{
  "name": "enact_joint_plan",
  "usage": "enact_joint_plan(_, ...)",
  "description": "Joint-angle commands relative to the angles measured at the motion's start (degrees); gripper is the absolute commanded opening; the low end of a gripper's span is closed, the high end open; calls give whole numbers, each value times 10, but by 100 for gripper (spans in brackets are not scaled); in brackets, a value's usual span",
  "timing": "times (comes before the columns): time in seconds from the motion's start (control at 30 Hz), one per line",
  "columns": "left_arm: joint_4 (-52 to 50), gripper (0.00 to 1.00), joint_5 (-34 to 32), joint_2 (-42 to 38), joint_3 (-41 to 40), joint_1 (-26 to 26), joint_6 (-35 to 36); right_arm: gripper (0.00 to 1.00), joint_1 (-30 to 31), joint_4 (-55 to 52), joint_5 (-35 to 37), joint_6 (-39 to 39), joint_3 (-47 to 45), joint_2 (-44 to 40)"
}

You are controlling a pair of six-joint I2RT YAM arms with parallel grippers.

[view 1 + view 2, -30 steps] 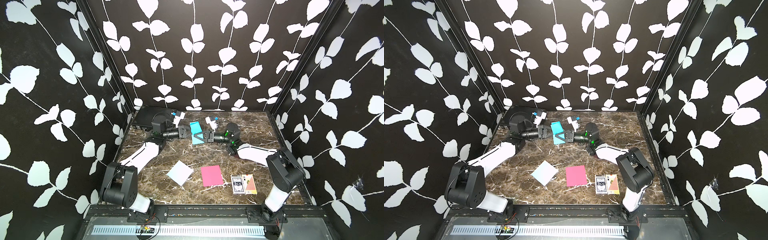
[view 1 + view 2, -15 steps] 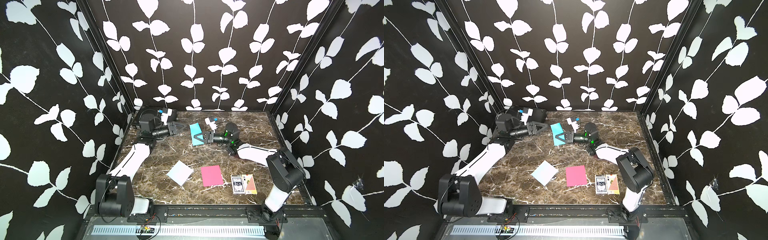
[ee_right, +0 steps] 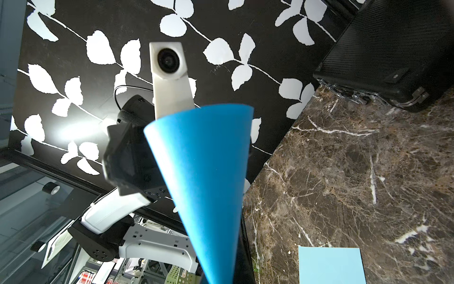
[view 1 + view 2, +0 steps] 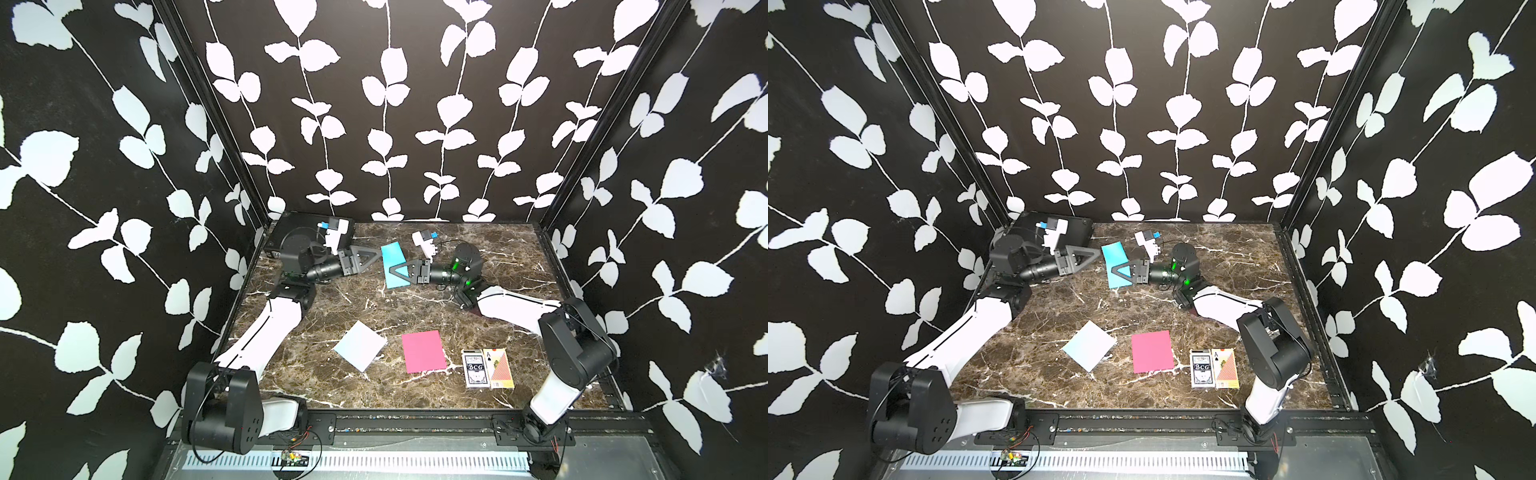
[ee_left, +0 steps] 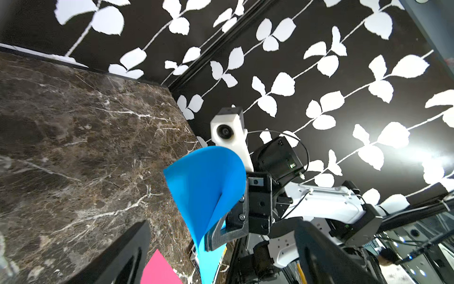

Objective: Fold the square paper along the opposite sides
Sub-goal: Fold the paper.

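The square blue paper (image 4: 392,258) (image 4: 1112,258) is bent over into a loose loop above the back of the table. My right gripper (image 4: 395,272) (image 4: 1120,272) is shut on its lower edges. In the left wrist view the paper (image 5: 206,182) curls like a cone from the right gripper's dark finger (image 5: 228,233). In the right wrist view the paper (image 3: 201,172) hides part of my left gripper. My left gripper (image 4: 376,257) (image 4: 1096,254) (image 5: 222,222) stands open, a short way left of the paper and apart from it, with nothing between its fingers (image 5: 127,250).
On the near half of the marble table (image 4: 498,257) lie a pale blue paper (image 4: 360,345) (image 3: 330,264), a pink paper (image 4: 423,351) (image 5: 159,270) and two card packs (image 4: 488,368). A black case (image 4: 299,226) (image 3: 393,49) sits in the back left corner, behind my left arm.
My left gripper has opened, let go of the blue paper and drawn back to the left. The right gripper has stayed shut on the paper, almost in place.
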Motion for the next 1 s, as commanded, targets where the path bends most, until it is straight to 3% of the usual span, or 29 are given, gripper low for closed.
enact_joint_plan(0.0,71,94,6,21,-7,-20,-20,0,-1,31,-9,-2,26,-19)
enact_joint_plan(0.07,96,84,12,39,-5,-29,-35,0,-1,31,-9,-2,25,-19)
enact_joint_plan(0.17,112,35,16,54,-3,-36,-47,0,-1,31,-8,-2,25,-18)
enact_joint_plan(0.2,108,24,16,56,-1,-36,-45,0,-1,30,-8,-2,25,-18)
enact_joint_plan(0.27,95,12,15,58,1,-36,-38,0,-1,29,-8,-3,25,-18)
enact_joint_plan(0.33,92,10,14,58,0,-37,-34,0,-1,28,-7,-3,26,-16)
enact_joint_plan(0.4,90,1,13,57,-1,-37,-32,0,-2,28,-6,-3,28,-14)
enact_joint_plan(0.57,81,0,13,61,2,-37,-31,0,-1,26,-3,0,33,-8)
enact_joint_plan(0.63,74,0,13,62,5,-37,-27,14,-1,26,1,1,35,-7)
enact_joint_plan(0.7,56,0,17,64,12,-37,-16,42,-5,23,6,-2,31,-12)
enact_joint_plan(0.77,16,0,27,67,28,-37,9,60,-18,14,9,-11,14,-27)
enact_joint_plan(0.83,-31,0,42,74,49,-36,38,67,-42,-23,32,-40,-19,-60)
enact_joint_plan(0.9,-114,0,53,83,73,-37,96,72,-67,-110,80,-133,-64,-121)
enact_joint_plan(0.97,-193,0,56,103,97,-37,149,74,-73,-214,173,-248,-104,-179)
